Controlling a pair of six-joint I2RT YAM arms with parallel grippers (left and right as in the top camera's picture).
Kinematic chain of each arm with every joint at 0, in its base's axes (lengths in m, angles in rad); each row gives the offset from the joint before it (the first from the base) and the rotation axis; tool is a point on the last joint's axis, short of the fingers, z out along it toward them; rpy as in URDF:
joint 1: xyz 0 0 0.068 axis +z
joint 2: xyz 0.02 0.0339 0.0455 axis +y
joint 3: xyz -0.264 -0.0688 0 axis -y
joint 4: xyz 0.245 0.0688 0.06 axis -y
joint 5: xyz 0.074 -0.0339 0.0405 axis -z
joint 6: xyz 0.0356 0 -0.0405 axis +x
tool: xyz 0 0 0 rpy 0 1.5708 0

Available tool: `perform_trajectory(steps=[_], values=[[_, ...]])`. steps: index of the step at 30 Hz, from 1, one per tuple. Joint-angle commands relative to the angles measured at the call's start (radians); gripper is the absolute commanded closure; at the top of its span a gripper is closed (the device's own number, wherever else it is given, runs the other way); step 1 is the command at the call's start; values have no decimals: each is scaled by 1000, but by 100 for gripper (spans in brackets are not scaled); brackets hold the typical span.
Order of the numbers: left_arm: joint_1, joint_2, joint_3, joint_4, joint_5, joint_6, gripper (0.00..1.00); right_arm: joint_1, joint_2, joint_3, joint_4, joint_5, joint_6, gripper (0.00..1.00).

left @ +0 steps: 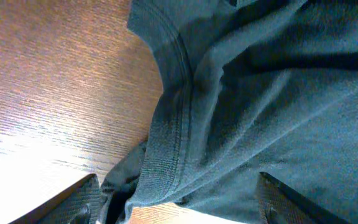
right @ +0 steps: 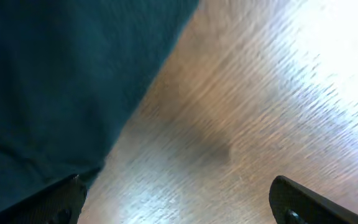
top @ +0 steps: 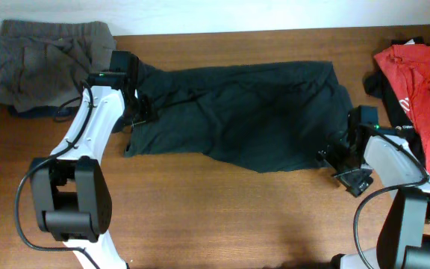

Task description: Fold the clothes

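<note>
1. The black T-shirt [top: 252, 112] lies spread across the middle of the bench [top: 222, 217], a bit rumpled; its long axis runs side to side, so it stretches from one arm to the other.
2. The left pincer [top: 140, 106] sits right at the shirt's left end; in its wrist view the fingers [left: 82, 202] are spread wide with a ribbed band [left: 163, 155] (looks like the neckline to me) lying between them; released, nothing clamped.
3. The right pincer [top: 343, 161] is at the shirt's right near corner; it's wide open too; in its wrist view the fingers [right: 303, 199] are mostly over bare wood, and the cloth's edge only reaches the one on the shirt's side.
4. So the relation that matters: the shirt lies inward from both pincers, left one over cloth, right one just off the edge; I'd say the left arm is nearer to a usable grab, while the right needs to shift toward the shirt first.
5. The grey garment [top: 43, 56] is bunched in the far left corner and the red T-shirt [top: 424, 90] is heaped at the right edge; both are apart from the pincers.
6. My guess on progress: early; the black shirt looks unfolded, and the other two are untouched heaps.
</note>
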Motion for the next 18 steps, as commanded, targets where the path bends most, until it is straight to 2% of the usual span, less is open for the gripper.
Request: perform_trajectory(steps=[1, 9, 13, 18], values=[[5, 3, 5, 10, -22, 5, 16, -2, 0, -15, 32, -16, 10, 1], [3, 3, 5, 24, -22, 5, 13, -3, 29, -17, 164, -16, 10, 0], [3, 3, 5, 23, -22, 5, 13, -4, 77, -17, 212, -9, 89, 0], [3, 3, 5, 24, -22, 5, 13, -4, 132, -17, 250, -5, 89, 10]])
